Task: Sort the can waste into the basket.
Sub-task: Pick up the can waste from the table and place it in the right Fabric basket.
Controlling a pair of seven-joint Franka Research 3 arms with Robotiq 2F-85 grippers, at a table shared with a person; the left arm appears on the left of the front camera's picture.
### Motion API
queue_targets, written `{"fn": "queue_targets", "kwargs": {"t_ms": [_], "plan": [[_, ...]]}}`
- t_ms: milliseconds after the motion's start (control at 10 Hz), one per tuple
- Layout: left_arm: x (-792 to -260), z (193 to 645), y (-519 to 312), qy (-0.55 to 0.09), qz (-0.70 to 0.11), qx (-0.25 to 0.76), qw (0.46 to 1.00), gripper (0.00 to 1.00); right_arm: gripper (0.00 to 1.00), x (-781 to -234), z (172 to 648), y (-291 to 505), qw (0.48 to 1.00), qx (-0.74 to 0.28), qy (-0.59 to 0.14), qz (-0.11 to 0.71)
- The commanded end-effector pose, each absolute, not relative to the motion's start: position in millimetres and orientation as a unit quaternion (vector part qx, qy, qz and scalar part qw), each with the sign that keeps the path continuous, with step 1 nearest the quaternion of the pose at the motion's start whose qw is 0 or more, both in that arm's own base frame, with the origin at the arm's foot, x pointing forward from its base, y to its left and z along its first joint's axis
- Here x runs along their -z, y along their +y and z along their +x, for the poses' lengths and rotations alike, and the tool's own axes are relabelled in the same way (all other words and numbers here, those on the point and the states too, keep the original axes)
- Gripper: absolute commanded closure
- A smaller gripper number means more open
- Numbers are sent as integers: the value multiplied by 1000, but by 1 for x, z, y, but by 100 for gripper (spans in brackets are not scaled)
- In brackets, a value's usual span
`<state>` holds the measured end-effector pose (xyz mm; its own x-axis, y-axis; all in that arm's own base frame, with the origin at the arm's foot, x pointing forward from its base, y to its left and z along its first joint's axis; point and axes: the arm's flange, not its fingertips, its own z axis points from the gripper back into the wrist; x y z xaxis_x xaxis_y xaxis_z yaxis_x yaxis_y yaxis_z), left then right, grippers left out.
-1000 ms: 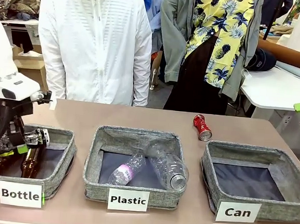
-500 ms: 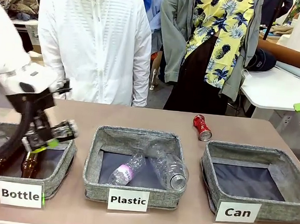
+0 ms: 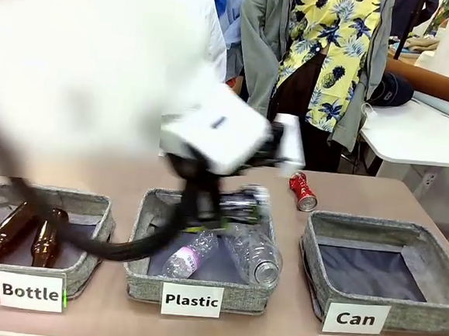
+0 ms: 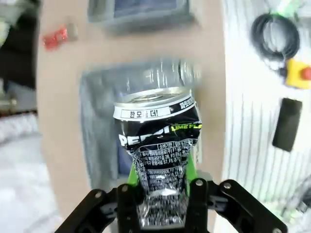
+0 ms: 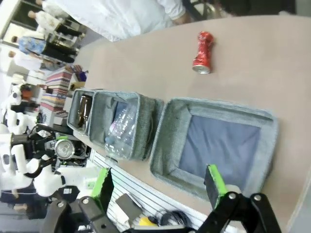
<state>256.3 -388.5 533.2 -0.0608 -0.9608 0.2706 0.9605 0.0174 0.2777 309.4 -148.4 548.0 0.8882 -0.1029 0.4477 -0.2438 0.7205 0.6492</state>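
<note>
My left gripper [image 4: 163, 187] is shut on a crushed silver can with black print [image 4: 158, 141]. In the front view that can [image 3: 245, 204] hangs, motion-blurred, over the bin labelled "Plastic" [image 3: 193, 290]. A crushed red can [image 3: 303, 191] lies on the table behind the grey basket labelled "Can" [image 3: 423, 312], which holds nothing. The left wrist view has the red can [image 4: 56, 37] at upper left and the basket [image 4: 141, 20] at the top. My right gripper [image 5: 159, 187] is open off to the right of the basket [image 5: 167, 141], with the red can [image 5: 202, 52] beyond it.
Two clear plastic bottles [image 3: 252, 256] lie in the Plastic bin. Brown glass bottles [image 3: 46, 236] lie in the "Bottle" bin [image 3: 84, 274] at left. People stand along the table's far edge. Bare tabletop surrounds the red can.
My left arm has swung fast to the right, from the Bottle bin to over the Plastic bin, carrying the silver can. The red can and the bins have not moved.
</note>
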Motion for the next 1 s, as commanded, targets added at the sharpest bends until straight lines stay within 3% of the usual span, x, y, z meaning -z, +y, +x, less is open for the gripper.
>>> {"fn": "queue_targets", "kwargs": {"t_ms": [0,200,300,500,600,900], "plan": [[-539,308,-468,-228,6,720,655,61,0,-570,272,-207,906,-51,-254,334],[-531,314,-563,-258,-22,745,615,61,0,-549,231,-244,927,-72,-256,264],[-522,317,-596,-260,-59,757,596,61,0,-537,219,-258,919,-78,-273,274],[-491,332,-651,-250,-77,757,599,61,0,-528,197,-281,904,-39,-320,282],[-481,339,-667,-231,-87,756,606,61,0,-544,208,-268,920,-60,-268,279],[-471,355,-679,-212,-86,755,615,61,0,-544,208,-268,920,-60,-268,279]]}}
